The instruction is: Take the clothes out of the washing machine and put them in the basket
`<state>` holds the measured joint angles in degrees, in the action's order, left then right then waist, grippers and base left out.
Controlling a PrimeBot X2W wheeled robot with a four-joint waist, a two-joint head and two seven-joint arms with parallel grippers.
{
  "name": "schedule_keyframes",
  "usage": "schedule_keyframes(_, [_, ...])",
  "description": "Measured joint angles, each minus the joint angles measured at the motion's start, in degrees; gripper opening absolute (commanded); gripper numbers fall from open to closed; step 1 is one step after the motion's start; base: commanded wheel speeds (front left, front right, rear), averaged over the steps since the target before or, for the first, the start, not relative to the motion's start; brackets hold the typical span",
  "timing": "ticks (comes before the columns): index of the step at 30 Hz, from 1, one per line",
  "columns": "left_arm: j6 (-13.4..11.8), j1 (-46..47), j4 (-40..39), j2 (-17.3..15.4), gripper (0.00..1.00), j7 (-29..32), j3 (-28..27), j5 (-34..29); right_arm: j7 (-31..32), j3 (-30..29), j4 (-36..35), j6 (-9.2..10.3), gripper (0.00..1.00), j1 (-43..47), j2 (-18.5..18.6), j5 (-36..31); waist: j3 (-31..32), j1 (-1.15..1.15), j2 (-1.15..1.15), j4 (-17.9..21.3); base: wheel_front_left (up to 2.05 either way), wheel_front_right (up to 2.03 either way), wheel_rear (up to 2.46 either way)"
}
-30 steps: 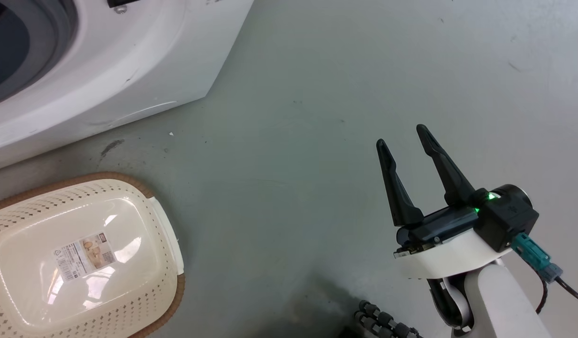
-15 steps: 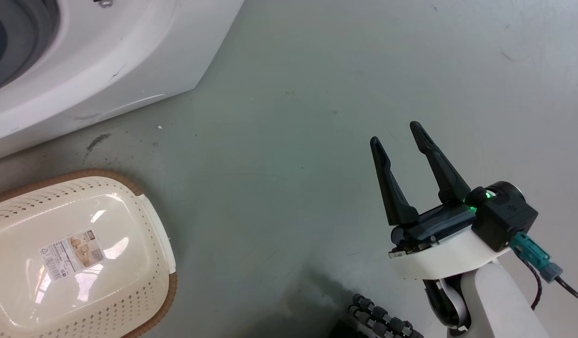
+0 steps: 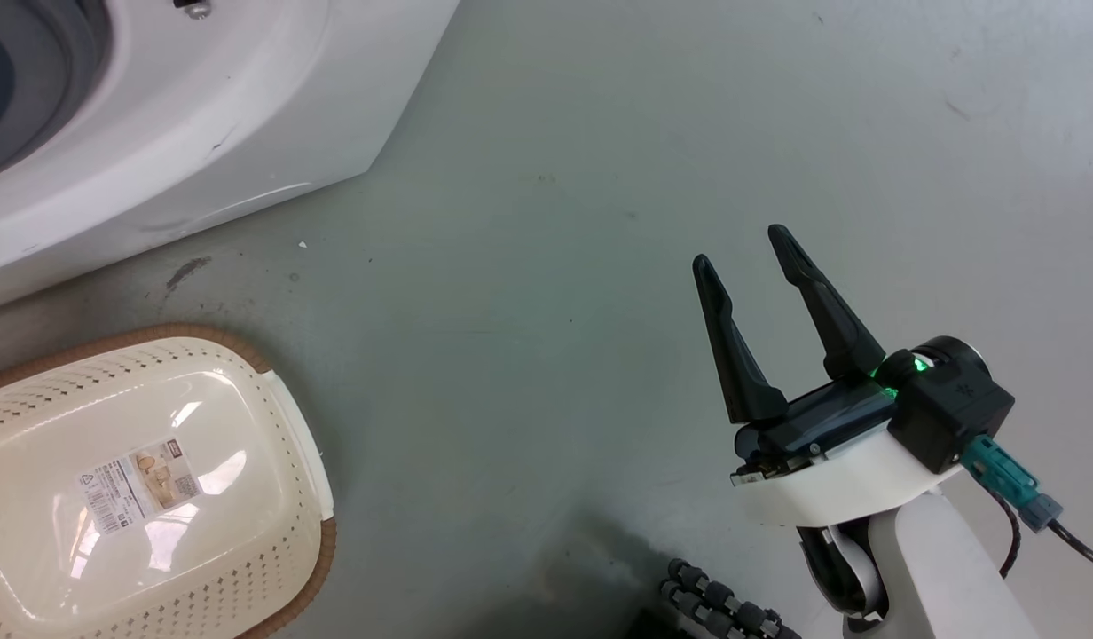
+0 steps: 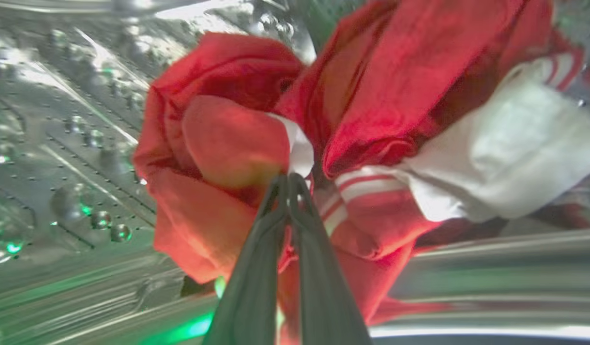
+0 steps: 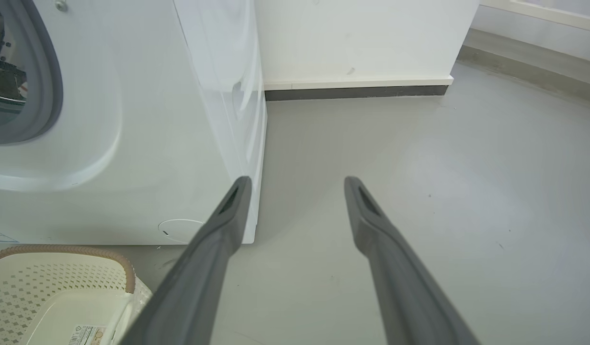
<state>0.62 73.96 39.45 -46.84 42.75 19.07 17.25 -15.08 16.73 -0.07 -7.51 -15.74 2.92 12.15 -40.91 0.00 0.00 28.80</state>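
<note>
The clothes (image 4: 256, 158) are lying bunched inside the steel drum (image 4: 60, 120) of the washing machine (image 3: 200, 115), and I am pinching a fold of the red fabric with my left pincer (image 4: 289, 179), its fingers pressed together on it. The basket (image 3: 156, 364) is sitting on the floor (image 3: 555, 266) just beside the machine with nothing in it, so I am judging the whole transfer as yet to come. My right pincer (image 3: 740, 247) is hovering wide open over the floor, gripping nothing.

Red clothes (image 4: 228, 139) w/ white stripes & panel sit bunched inside the steel drum (image 4: 60, 143); washing machine (image 3: 245, 115) white, grey-rimmed porthole. Cream basket (image 3: 156, 359), brown rim, upright near machine's front; label on its floor.
</note>
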Motion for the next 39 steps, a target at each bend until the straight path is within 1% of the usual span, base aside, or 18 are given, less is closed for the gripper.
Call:
schedule_keyframes(4, [-2.18, -2.37, -1.79, 0.04, 0.0, -4.94, -0.85, 0.08, 0.0, -0.45, 0.02, 0.0, 1.0, -0.22, 0.01, -0.11, 0.95, 0.0, 0.0, -0.32, 0.0, 0.0, 0.0])
schedule_keyframes(7, [-3.54, -4.72, -2.18, 1.05, 0.0, -9.03, -1.52, 0.83, 0.0, -1.19, 0.09, 0.0, 1.0, -0.22, 0.01, -0.56, 1.77, 0.0, 0.0, -0.9, 0.0, 0.0, 0.0])
schedule_keyframes(10, [-4.68, -6.74, -1.53, 2.82, 0.0, -13.43, -2.46, 2.19, 0.0, -1.59, 0.35, 0.0, 1.0, -0.21, 0.0, -0.82, 2.81, 0.0, 0.0, -1.61, 0.0, 0.0, 0.0])
schedule_keyframes(15, [-5.82, -11.15, 1.02, 6.21, 0.0, -21.39, -3.45, 4.09, 0.0, -1.93, 0.78, 0.0, 1.0, -0.19, 0.0, -1.58, 5.25, 0.0, 0.0, -2.94, 0.0, 0.0, 0.0])
schedule_keyframes(20, [-5.76, -15.04, 4.56, 8.45, 0.0, -30.03, -4.1, 5.25, 0.0, -2.97, 1.26, 0.0, 1.0, 0.25, -0.01, -2.14, 8.39, 0.0, 0.0, -4.0, 0.0, 0.0, 0.0])
schedule_keyframes(26, [-5.06, -17.22, 8.34, 11.16, 0.0, -39.6, -3.98, 5.69, 0.0, -4.32, 2.34, 0.0, 1.0, 2.24, -0.01, -3.64, 12.89, -0.01, 0.0, -5.4, 0.0, 0.0, 0.0])
schedule_keyframes(28, [-4.44, -17.47, 9.37, 12.12, 0.0, -42.19, -3.56, 5.7, 0.0, -4.77, 2.7, 0.0, 1.0, 3.03, 0.0, -4.08, 14.5, -0.01, 0.0, -6.0, 0.0, 0.0, 0.0])
schedule_keyframes(36, [-3.5, -18.78, 12.39, 16.38, 0.0, -52.82, -3.09, 6.36, 0.0, -6.56, 3.14, 0.0, 1.0, 5.37, 0.0, -6.43, 20.36, -0.01, 0.0, -8.94, 0.0, 0.0, 0.0])
schedule_keyframes(39, [-3.14, -19.91, 12.57, 18.08, 0.0, -55.5, -3.13, 6.83, 0.0, -7.01, 3.25, 0.0, 1.0, 5.88, 0.0, -7.2, 22.15, -0.01, 0.0, -10.26, 0.0, 0.0, 0.0])
